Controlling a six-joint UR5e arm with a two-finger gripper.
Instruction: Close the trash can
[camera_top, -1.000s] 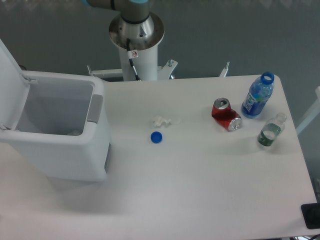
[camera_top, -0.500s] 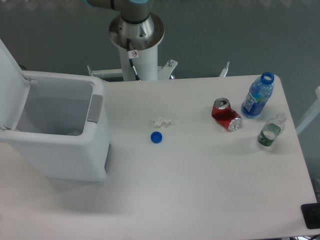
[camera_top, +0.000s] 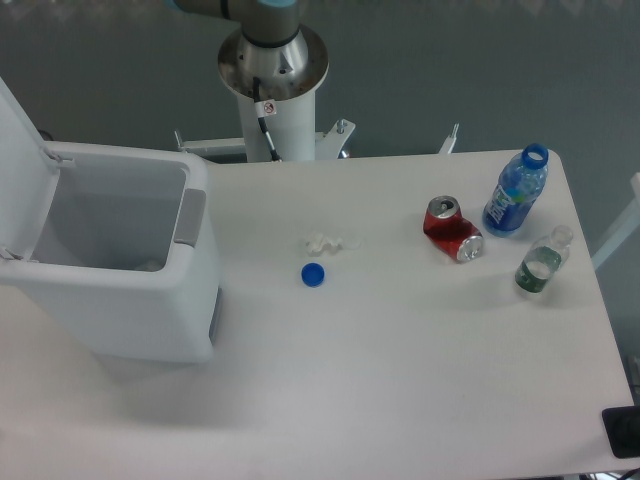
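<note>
The trash can (camera_top: 150, 300) is a large boxy white bin standing at the left end of the table. Its flat lid (camera_top: 22, 165) is swung up and back on the left side, so the inside shows. A grey tab (camera_top: 190, 215) sits on its right rim. Only the arm's base column (camera_top: 272, 85) and a bit of the arm at the top edge are in view; the gripper itself is out of the frame.
A blue bottle cap (camera_top: 313, 274) and a crumpled white scrap (camera_top: 323, 242) lie mid-table. At the right are a red soda can (camera_top: 452, 229) on its side, a capped blue bottle (camera_top: 516, 192) and a small clear bottle (camera_top: 541, 261).
</note>
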